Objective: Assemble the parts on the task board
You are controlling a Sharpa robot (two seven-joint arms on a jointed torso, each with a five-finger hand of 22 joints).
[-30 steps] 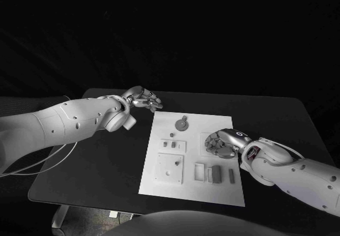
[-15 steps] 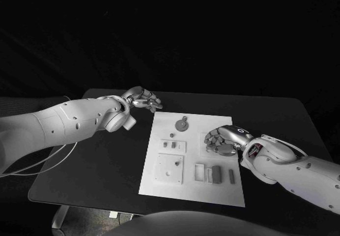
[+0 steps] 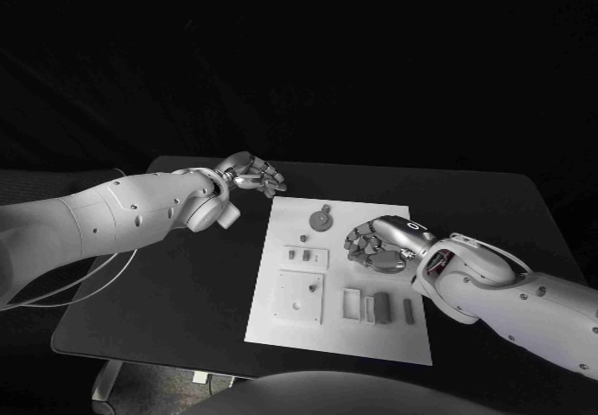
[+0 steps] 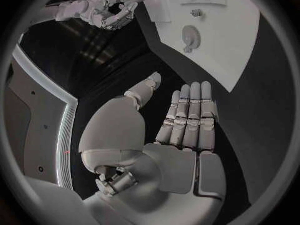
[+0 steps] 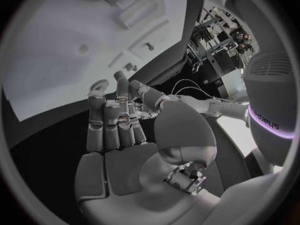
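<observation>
The white task board (image 3: 334,333) lies in the middle of the black table. Grey parts sit on it: a round disc (image 3: 321,219) at the far end, two small pegs (image 3: 299,254), a square plate (image 3: 299,296) and narrow blocks (image 3: 380,306) near the front. My right hand (image 3: 380,245) hovers over the board's right side, just short of the disc, fingers slightly bent and holding a small part. In the right wrist view its fingers (image 5: 115,127) reach toward the disc (image 5: 98,87). My left hand (image 3: 250,175) hangs open off the board's far left corner, fingers straight (image 4: 187,120).
Bare black table (image 3: 174,285) spreads to the left of the board and a narrower strip (image 3: 499,225) to its right. The left wrist view shows the board (image 4: 240,45) with the disc (image 4: 190,35) beyond the fingertips, and the right hand (image 4: 106,10) farther off.
My right hand has moved up the board and to the left, closer to the round disc. The left hand has stayed where it was.
</observation>
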